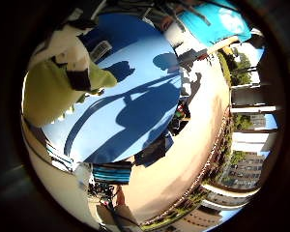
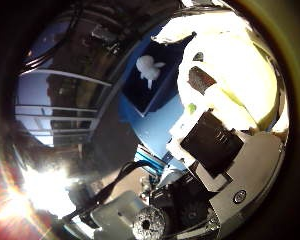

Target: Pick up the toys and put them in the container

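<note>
The hand [image 2: 215, 145] has its fingers curled tight round a soft green toy [image 1: 50, 89], lifted over the blue table [image 1: 135, 87], while off to one side a white toy [image 2: 149, 67] already lies in the blue container [image 2: 162, 85], so I think one's done and this one's next.

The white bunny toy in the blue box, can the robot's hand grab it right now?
Probably not yet. The hand has its fingers curled round a green and white plush toy, so it is full. The white bunny toy lies uncovered in the blue box.
</note>
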